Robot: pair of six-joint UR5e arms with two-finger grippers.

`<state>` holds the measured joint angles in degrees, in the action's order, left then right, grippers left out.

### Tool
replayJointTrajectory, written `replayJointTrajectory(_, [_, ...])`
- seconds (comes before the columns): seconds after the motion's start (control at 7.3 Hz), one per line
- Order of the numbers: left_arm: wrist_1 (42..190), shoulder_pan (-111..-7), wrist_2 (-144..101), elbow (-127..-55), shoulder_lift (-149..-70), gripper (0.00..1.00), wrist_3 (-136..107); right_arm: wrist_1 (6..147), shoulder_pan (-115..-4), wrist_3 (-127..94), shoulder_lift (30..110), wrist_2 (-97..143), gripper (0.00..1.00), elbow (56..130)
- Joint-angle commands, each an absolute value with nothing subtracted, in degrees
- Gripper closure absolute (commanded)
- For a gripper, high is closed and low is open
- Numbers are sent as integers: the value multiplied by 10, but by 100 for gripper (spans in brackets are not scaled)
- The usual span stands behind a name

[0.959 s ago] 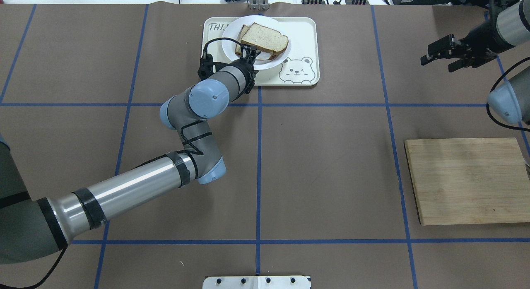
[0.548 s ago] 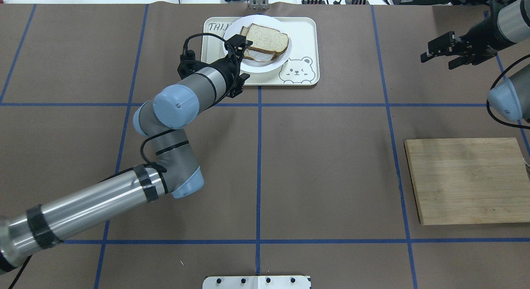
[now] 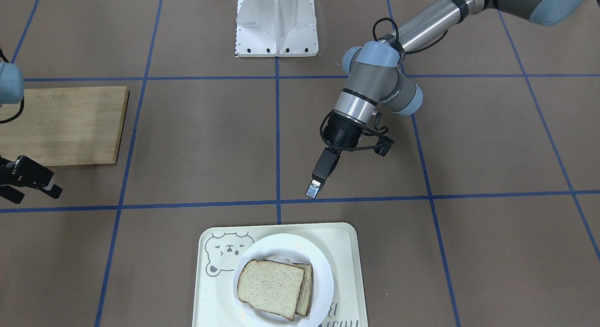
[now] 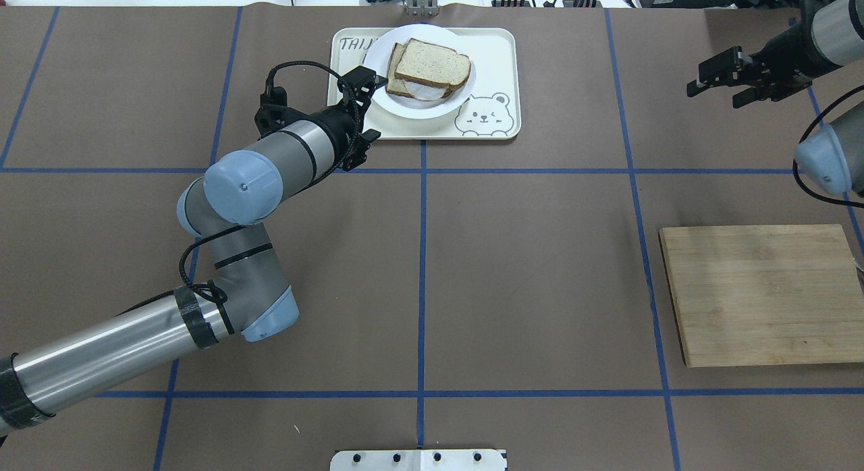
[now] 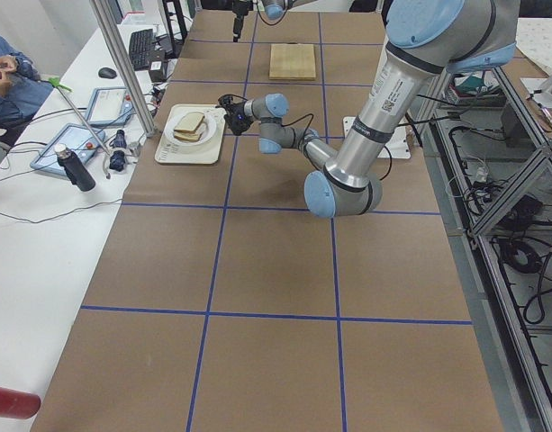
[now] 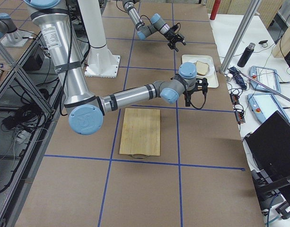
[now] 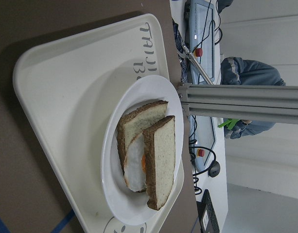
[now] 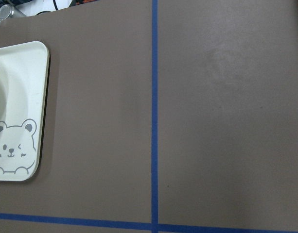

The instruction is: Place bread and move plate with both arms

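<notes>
The bread point(image 4: 432, 59) lies on top of the egg-topped slice point(image 7: 134, 165) on the white plate point(image 4: 418, 110), which stands on the bear tray. The bread also shows in the front view point(image 3: 269, 282) and the left wrist view point(image 7: 163, 165). My left gripper point(image 4: 370, 104) is open and empty, apart from the plate, just off the tray's left near corner. In the front view it point(image 3: 316, 182) hangs above the table short of the tray. My right gripper point(image 4: 719, 79) is open and empty, far right of the tray, above bare table point(image 3: 26, 182).
The cream bear tray point(image 4: 496, 59) sits at the table's far middle edge; its corner shows in the right wrist view point(image 8: 17, 87). A wooden cutting board point(image 4: 763, 295) lies at the right. Operators' gear and a metal post point(image 7: 236, 97) stand beyond the tray.
My left gripper has drawn back from the plate, leftward and toward the robot, leaving the bread on the egg slice. My right gripper has drifted slightly farther away.
</notes>
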<state>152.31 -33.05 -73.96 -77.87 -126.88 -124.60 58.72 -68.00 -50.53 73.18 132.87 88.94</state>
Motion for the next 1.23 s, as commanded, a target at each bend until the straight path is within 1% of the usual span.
replayJointTrajectory(0.0, [1516, -333, -661, -794, -1239, 1, -1024, 587, -687, -494, 735, 1280, 0, 892])
replayJointTrajectory(0.14, [1510, -337, -646, -801, -1231, 1, -878, 588, -693, -486, 735, 1261, 0, 889])
replayJointTrajectory(0.41, [1514, -407, -656, -803, -1140, 1, -726, 597, -690, -468, 744, 1200, 0, 888])
replayJointTrajectory(0.55, [1507, -461, -712, -801, -1123, 1, -634, 597, -685, -468, 744, 1203, 0, 885])
replayJointTrajectory(0.68, [1456, -545, -835, -791, -1109, 1, -528, 597, -685, -451, 745, 1205, 0, 882])
replayJointTrajectory(0.82, [1399, -645, -966, -785, -1103, 1, -388, 598, -685, -396, 739, 1203, 0, 860])
replayJointTrajectory(1.1, [1179, -768, -1117, -780, -1125, 1, -185, 598, -687, -386, 736, 1203, 0, 830])
